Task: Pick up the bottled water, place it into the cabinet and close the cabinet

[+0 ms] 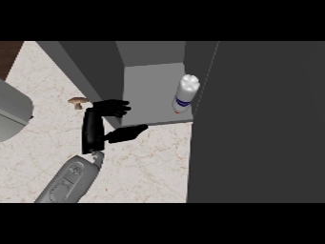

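We judge that the main danger lies in the closing. The white plastic water bottle with a blue band [185, 93] stands upside down inside the dark grey cabinet [87, 62], on its light grey shelf [147, 97]. It is near the front edge and just beside the large dark panel [263, 119] that we take for the open door. A fast swing could strike the bottle and tip it. The left robot hand [105, 109] is wide, fingers spread, and holds nothing. It hangs over the pale marble tabletop [147, 164] at the shelf's left front corner; whether it touches the cabinet, we cannot tell.
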You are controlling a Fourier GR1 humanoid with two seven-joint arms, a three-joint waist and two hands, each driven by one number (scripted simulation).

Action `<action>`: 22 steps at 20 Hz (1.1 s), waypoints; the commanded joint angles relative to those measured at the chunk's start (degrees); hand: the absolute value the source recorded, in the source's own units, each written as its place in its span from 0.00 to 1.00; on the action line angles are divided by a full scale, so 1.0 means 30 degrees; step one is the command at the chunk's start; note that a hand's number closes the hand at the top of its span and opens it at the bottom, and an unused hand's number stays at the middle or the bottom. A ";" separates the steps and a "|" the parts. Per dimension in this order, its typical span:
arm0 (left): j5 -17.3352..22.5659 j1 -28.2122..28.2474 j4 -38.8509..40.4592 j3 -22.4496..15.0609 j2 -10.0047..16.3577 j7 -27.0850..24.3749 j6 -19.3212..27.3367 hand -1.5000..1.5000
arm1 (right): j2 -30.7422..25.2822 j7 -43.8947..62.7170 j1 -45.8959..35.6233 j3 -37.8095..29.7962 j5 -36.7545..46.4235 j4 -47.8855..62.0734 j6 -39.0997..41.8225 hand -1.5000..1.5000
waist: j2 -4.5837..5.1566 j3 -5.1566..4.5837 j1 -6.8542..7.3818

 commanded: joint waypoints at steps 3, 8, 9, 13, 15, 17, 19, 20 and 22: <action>0.2891 -0.4726 0.1094 0.2766 -0.0629 -0.1232 -0.2685 0.00 | 0.0009 -0.0122 -0.0271 -0.0451 -0.0074 0.0036 -0.0081 0.00 | 0.0419 -0.0189 -0.0177; 0.4647 -0.4278 0.0903 0.3192 -0.1125 -0.3386 -0.4617 0.00 | -0.0102 0.0232 0.0210 -0.0326 0.0257 -0.0662 -0.0494 0.00 | 0.0237 -0.0179 0.0292; 0.4851 -0.4149 0.1094 0.3108 -0.1238 -0.3895 -0.5134 0.00 | 0.0159 0.0234 -0.0165 -0.0258 0.0542 -0.0362 -0.0735 0.00 | 0.0216 -0.0166 0.0574; 0.5666 -0.4590 0.1054 0.3467 -0.1193 -0.4502 -0.6376 0.00 | 0.0248 0.0097 -0.0193 -0.0657 0.0161 0.0027 -0.0753 0.00 | 0.0136 -0.0119 0.0854; 0.6275 -0.3990 0.1393 0.3738 -0.1502 -0.5637 -0.7089 0.00 | -0.0094 0.0256 0.0276 -0.0697 0.0184 -0.0497 -0.0734 0.00 | 0.0102 -0.0130 0.0955; 0.6541 -0.3536 0.1638 0.3625 -0.1864 -0.6526 -0.7781 0.00 | -0.0141 0.0010 0.0268 -0.0506 0.0404 -0.0560 -0.0626 0.00 | 0.0071 -0.0126 0.1117; 0.6894 -0.3726 0.0862 0.3909 -0.1417 -0.5906 -0.8094 0.00 | 0.0114 0.1360 -0.0032 -0.0304 0.0481 -0.1527 -0.1394 0.00 | 0.0018 -0.0125 0.1361; 0.6783 -0.3268 0.0621 0.3324 -0.2108 -0.5952 -0.7978 0.00 | 0.0248 -0.0164 0.0975 0.0095 0.0651 -0.0539 -0.1053 0.00 | -0.0037 -0.0102 0.1299; 0.7217 -0.2566 -0.0624 0.3342 -0.1398 -0.5264 -0.8752 0.00 | -0.0178 -0.1170 0.1500 -0.0114 0.0723 -0.0044 -0.0554 0.00 | -0.0107 -0.0083 0.1482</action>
